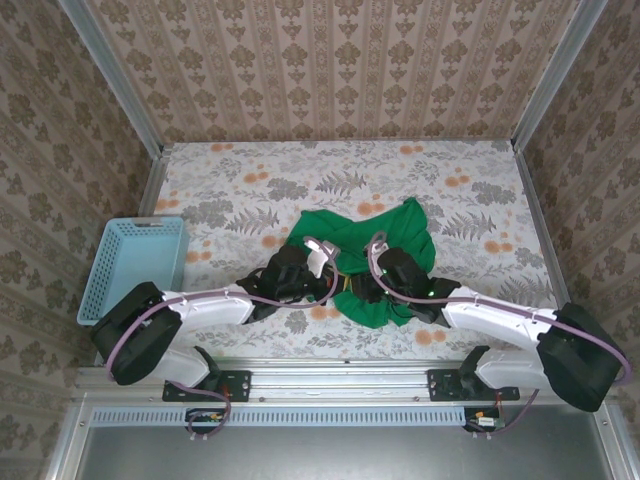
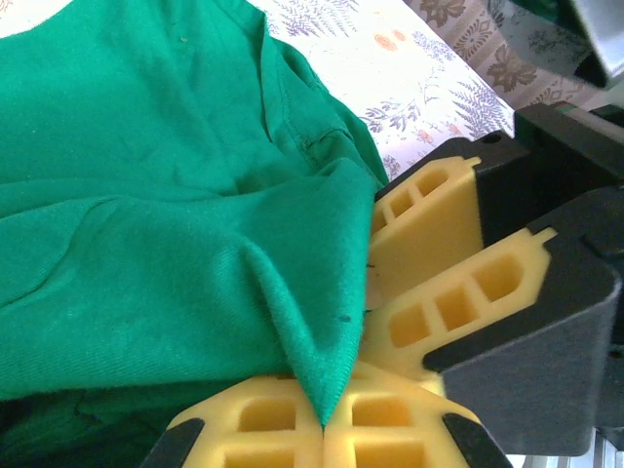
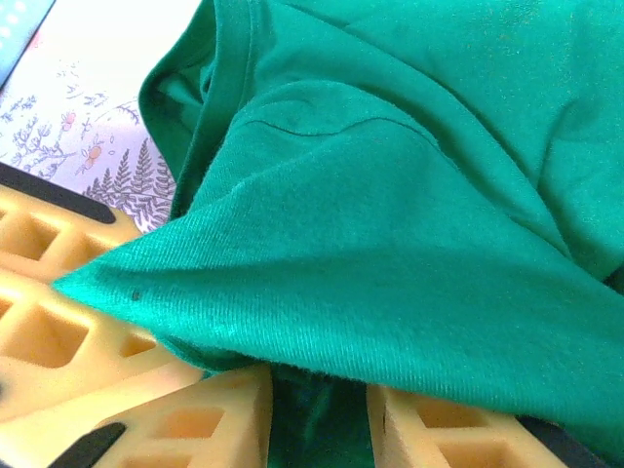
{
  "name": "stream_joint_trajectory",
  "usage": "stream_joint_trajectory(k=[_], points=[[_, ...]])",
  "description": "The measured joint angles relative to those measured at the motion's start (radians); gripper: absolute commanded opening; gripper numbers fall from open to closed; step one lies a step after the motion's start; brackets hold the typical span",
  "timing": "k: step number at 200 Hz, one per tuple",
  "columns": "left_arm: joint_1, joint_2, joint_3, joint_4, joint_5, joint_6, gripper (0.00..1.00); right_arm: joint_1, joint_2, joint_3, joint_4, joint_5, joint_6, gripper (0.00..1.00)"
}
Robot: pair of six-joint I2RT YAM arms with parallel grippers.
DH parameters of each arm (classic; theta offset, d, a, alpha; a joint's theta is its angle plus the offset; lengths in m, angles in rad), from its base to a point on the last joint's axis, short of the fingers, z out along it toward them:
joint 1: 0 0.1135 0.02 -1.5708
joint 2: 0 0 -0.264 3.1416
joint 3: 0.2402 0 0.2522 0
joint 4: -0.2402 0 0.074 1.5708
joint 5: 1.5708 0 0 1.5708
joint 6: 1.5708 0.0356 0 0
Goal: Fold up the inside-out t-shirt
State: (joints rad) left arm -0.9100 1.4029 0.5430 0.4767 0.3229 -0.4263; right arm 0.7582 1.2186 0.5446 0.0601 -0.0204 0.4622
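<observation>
The inside-out t-shirt (image 1: 400,240) lies bunched in a heap just right of the middle of the tabletop (image 1: 250,180), in the lower centre of the top view. Its bulk runs from a narrow lobe at the lower centre up toward a broader, lobed edge at the upper right. It is too crumpled to tell where the neck or hem points. In the right wrist view a stitched seam curves across the cloth, and a hemmed band shows at the upper left.

Over the heap, slightly below and left of its middle, both arms meet. The left gripper (image 2: 322,424) is clamped on a pointed fold of the green cloth, its yellow fingers together with the fold pinched in the seam between them. The right gripper (image 3: 320,419) has its fingers apart, with cloth draped over them and hanging in the gap. The two grippers sit just beside each other.

Bare tabletop lies above the shirt and on both sides of it, and only a narrow strip separates it from the metal rail (image 1: 330,370) at the bottom. A light-blue basket (image 1: 145,224) stands at the left edge, well apart from the shirt. The tabletop carries a pale cover printed with grey ferns and orange flowers. Patterned beige walls (image 1: 330,60) close in three sides.
</observation>
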Motion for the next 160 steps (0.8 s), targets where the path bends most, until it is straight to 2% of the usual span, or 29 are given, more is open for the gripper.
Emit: stream_joint_trajectory(k=[32,63,84,122,160], points=[[0.001,0.000,0.000,0.000,0.003,0.000,0.00,0.000,0.024,0.000,0.016,-0.019,-0.035,0.34],[0.003,-0.006,-0.003,-0.003,0.007,0.000,0.00,-0.002,0.026,-0.002,0.024,-0.033,-0.069,0.40],[0.008,-0.009,-0.007,-0.003,0.016,0.000,0.00,0.000,0.021,-0.018,0.039,-0.041,-0.095,0.40],[0.009,-0.009,-0.007,0.003,0.037,0.000,0.00,0.000,0.023,-0.018,0.050,-0.040,-0.139,0.30],[0.015,-0.010,-0.007,0.003,0.056,-0.001,0.00,0.020,0.027,-0.018,0.073,-0.022,-0.169,0.05]])
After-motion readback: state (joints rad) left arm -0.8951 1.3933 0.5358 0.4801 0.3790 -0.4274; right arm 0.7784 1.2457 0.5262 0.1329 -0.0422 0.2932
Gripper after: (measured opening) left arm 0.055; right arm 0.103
